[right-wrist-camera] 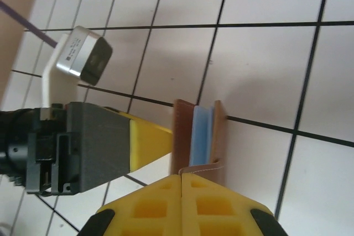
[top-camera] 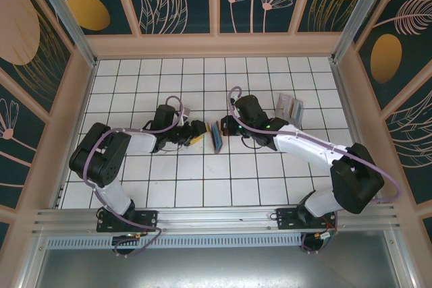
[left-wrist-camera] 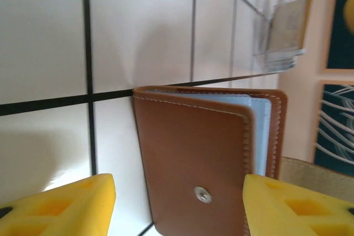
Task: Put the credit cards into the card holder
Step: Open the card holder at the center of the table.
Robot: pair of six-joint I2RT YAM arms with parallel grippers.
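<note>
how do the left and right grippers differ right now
The left gripper is open, the right gripper shut. The left gripper's fingers stand apart with the brown card holder seen between them; the right gripper's pressed pads sit at its edge. Both have yellow pads.

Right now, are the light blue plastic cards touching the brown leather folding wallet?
Touching. The right wrist view shows the light blue plastic cards pressed between the two covers of the brown leather folding wallet, with no gap showing.
</note>
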